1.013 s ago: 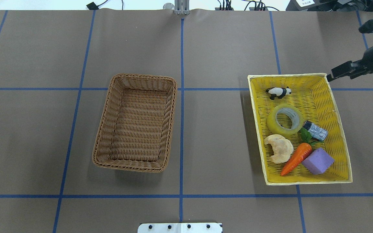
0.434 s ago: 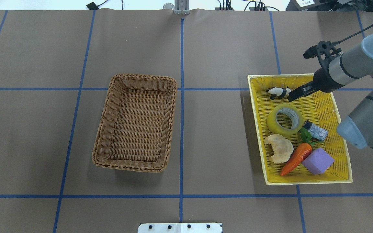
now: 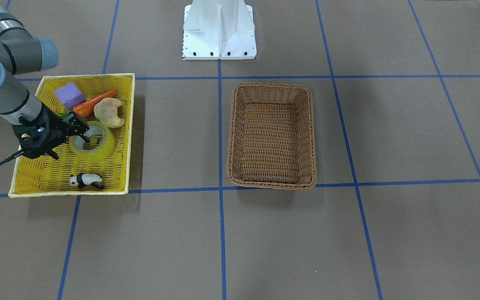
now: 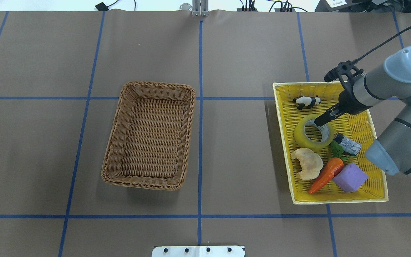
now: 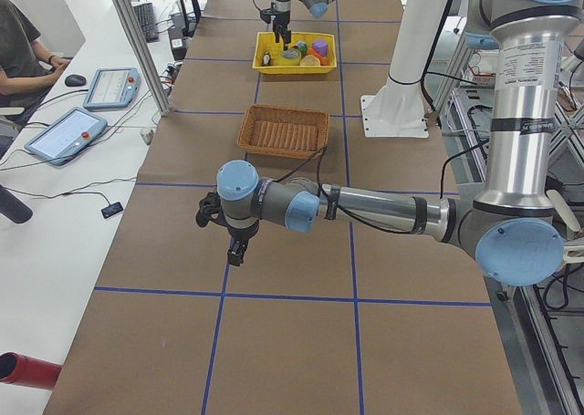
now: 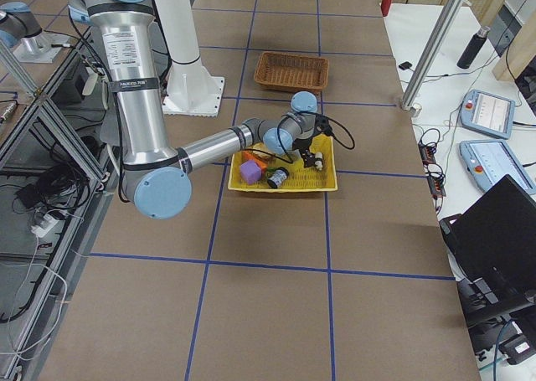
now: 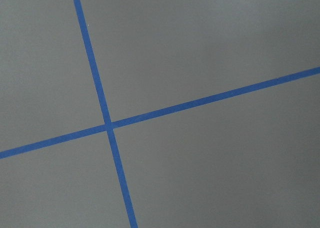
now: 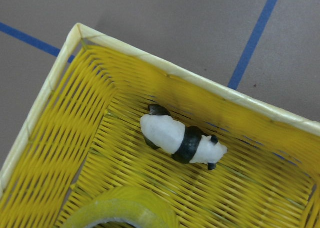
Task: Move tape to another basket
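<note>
The brown counter (image 4: 244, 142) is the biggest thing, and it has blue lines on it. The right arm (image 4: 380, 84) reaches over the yellow tray (image 4: 287, 117). The left arm (image 5: 365, 205) hangs over bare counter, well away from both the tray and the basket. The basket (image 4: 157, 84) sits in the middle of the counter with nothing in it. The tape (image 4: 302, 137) lies flat in the tray, so the job has only just begun. The right jaws are right at the far edge of the tape's ring. In the front view they look spread apart, and they hold nothing. I think they have to close on the ring next, lift the tape, carry it across and drop it in the basket. All of that is yet to do. Only the left side view shows the left jaws well, and from there I cannot tell if they are apart or together. The overhead view shows just one finger at the tape's hole, but the front view shows both. The right wrist view shows the little panda (image 8: 180, 138) up close and only a thin bit of tape at the bottom. The left wrist view shows nothing but counter and blue lines.
</note>
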### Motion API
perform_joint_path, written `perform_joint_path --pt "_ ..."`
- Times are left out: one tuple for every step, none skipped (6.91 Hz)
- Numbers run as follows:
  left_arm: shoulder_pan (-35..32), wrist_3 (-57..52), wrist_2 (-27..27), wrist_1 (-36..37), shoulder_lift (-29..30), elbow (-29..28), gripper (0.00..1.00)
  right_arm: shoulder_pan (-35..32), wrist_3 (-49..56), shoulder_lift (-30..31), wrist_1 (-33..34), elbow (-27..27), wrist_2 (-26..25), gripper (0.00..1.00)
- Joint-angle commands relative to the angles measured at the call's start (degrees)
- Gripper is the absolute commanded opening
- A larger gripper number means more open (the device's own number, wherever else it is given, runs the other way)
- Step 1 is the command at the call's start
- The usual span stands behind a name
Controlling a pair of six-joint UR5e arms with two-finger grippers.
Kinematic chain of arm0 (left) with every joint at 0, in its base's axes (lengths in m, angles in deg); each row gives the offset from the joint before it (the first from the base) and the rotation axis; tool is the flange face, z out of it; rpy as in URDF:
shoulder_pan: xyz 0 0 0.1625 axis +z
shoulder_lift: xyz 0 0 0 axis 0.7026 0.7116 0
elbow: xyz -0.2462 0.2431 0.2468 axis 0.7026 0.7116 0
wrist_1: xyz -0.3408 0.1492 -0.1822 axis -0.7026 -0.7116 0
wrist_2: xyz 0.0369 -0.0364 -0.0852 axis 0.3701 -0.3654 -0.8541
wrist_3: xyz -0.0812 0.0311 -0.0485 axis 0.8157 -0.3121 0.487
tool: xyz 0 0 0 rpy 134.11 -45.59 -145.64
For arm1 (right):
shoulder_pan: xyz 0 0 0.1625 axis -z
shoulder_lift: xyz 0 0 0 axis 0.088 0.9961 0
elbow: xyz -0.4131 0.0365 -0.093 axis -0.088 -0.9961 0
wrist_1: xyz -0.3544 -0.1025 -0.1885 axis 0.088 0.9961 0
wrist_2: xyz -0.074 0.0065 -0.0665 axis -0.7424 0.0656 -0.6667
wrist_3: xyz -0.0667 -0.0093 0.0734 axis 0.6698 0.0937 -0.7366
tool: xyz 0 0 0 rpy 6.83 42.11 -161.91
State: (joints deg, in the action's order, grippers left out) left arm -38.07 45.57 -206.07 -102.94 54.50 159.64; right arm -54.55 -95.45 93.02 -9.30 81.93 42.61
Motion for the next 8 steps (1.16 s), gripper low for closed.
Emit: perform_joint_path --pt "0.0 0.7 0.0 -0.1 0.0 -0.1 0.98 1.3 2.4 -0.1 0.1 -1.8 0.5 0.92" --pt "0.0 0.7 -0.1 -0.1 0.0 0.0 0.98 1.3 2.4 -0.1 0.1 -2.0 0.6 0.49" --pt "0.0 0.7 -0.1 -0.1 -0.1 0.1 0.98 1.3 2.4 0.0 0.1 -2.1 0.6 0.0" --pt "0.0 0.8 -0.1 -0.1 -0.1 0.1 0.98 1.2 2.4 0.3 0.0 -2.6 0.4 0.0" --pt "0.0 0.7 -0.1 -0.1 -0.1 0.1 0.98 1.2 1.9 0.1 0.2 -1.8 0.9 0.0" --pt "0.0 0.8 -0.2 -0.1 -0.1 0.1 0.98 -1.0 1.8 -0.4 0.8 -1.3 4.4 0.0" --pt "0.0 1.8 -0.4 -0.2 0.0 0.7 0.98 -5.4 1.6 -0.7 0.6 -1.2 11.3 0.0" --pt "0.0 3.7 -0.6 -0.3 0.0 1.8 0.98 -7.1 -0.6 -0.8 0.3 0.2 14.1 0.0"
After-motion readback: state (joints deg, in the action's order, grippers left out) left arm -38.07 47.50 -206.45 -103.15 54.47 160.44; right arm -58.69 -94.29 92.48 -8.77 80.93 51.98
